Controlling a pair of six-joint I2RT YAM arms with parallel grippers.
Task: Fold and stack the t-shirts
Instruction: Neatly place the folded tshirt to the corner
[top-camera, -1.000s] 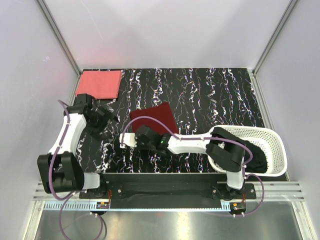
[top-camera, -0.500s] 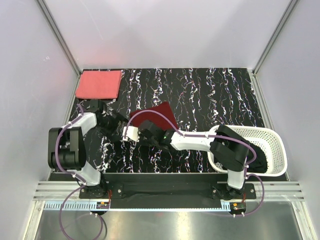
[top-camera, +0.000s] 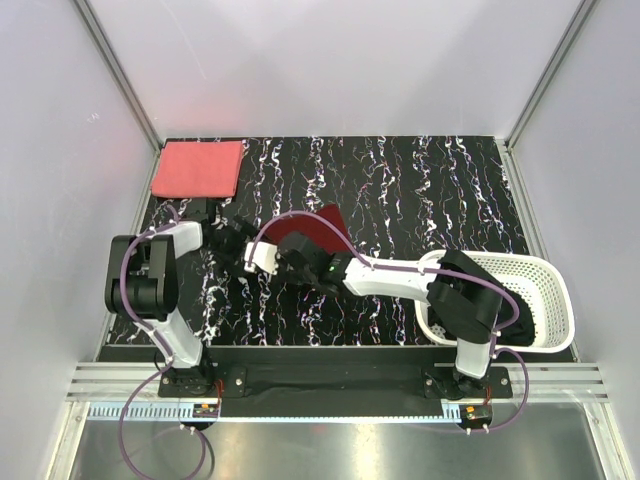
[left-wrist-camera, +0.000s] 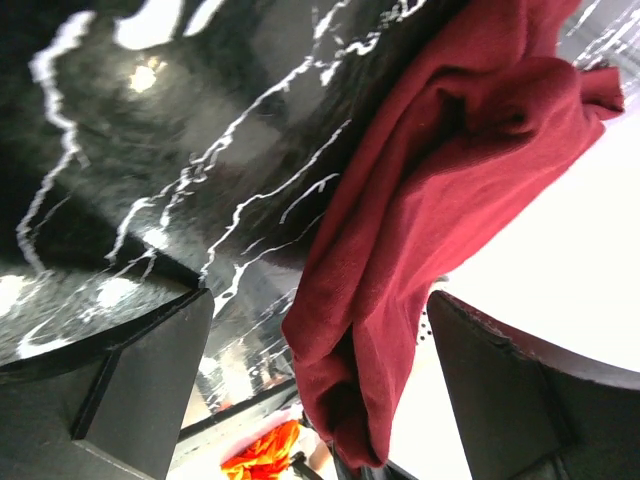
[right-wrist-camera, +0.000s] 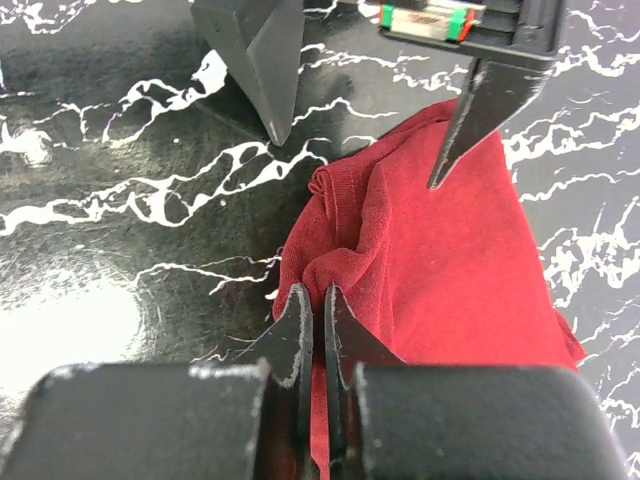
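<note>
Top external view: you look down on a black, white-veined table (top-camera: 420, 180); both arms reach in toward its left half and meet at one shirt.
Right arm: your right gripper (right-wrist-camera: 312, 300) has its fingers pressed together on a bunched fold at the near edge of the maroon t-shirt (right-wrist-camera: 430, 270).
Right wrist view: you see the cloth puckered up into that pinch, while the rest of the shirt spreads out beyond it on the table.
Left arm: your left gripper (left-wrist-camera: 320, 298) stands spread as wide as it goes and grips nothing.
Left wrist view: the maroon cloth runs between the two open fingers (left-wrist-camera: 140, 380); you cannot tell whether it touches either one.
Meeting point: from the right wrist you see the left arm's fingertips (right-wrist-camera: 262, 90) pointing down just beyond the pinch, one over bare table and one over the shirt.
Maroon shirt, place: left of the table's middle, creased where it is gathered.
Coral shirt: the coral t-shirt (top-camera: 198, 168) lies as a flat folded rectangle in the far left corner, apart from the maroon one.
Basket: the white lattice basket (top-camera: 556, 290) sits at the near right, beside the right arm's base.
Black shirt: the black t-shirt (top-camera: 522, 318) is a dark heap inside the basket, partly hidden from you by the right arm.
</note>
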